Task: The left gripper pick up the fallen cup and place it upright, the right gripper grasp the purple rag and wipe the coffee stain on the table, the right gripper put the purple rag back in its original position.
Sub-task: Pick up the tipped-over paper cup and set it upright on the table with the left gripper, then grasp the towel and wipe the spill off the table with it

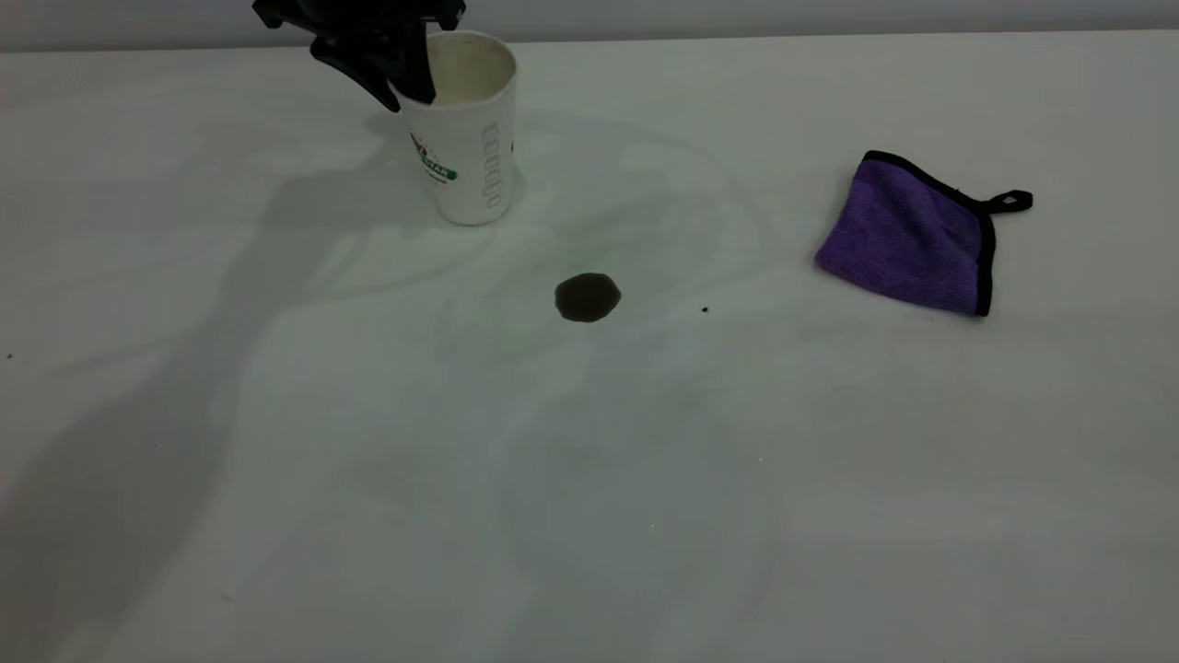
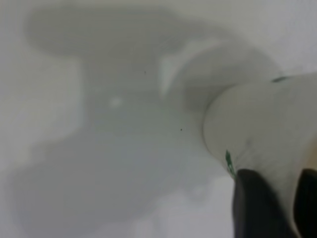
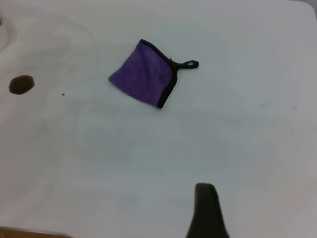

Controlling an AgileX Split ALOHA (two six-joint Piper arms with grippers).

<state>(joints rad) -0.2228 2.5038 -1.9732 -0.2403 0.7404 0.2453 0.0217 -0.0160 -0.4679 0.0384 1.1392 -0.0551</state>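
The white paper cup (image 1: 470,138) stands nearly upright with a slight lean at the back left of the table (image 1: 589,506), mouth up. Its base touches the surface. My left gripper (image 1: 405,87) comes down from above and is opening at the cup's rim. In the left wrist view the cup wall (image 2: 267,134) sits between the two black fingers (image 2: 255,208). The coffee stain (image 1: 588,297) is a dark blot in front of the cup. The purple rag (image 1: 907,238) lies to the right, with the right gripper (image 3: 205,203) well away from it.
A tiny black speck (image 1: 705,309) lies on the table just right of the stain. Broad arm shadows fall across the left side. The table's far edge meets a grey wall (image 1: 737,17) right behind the cup.
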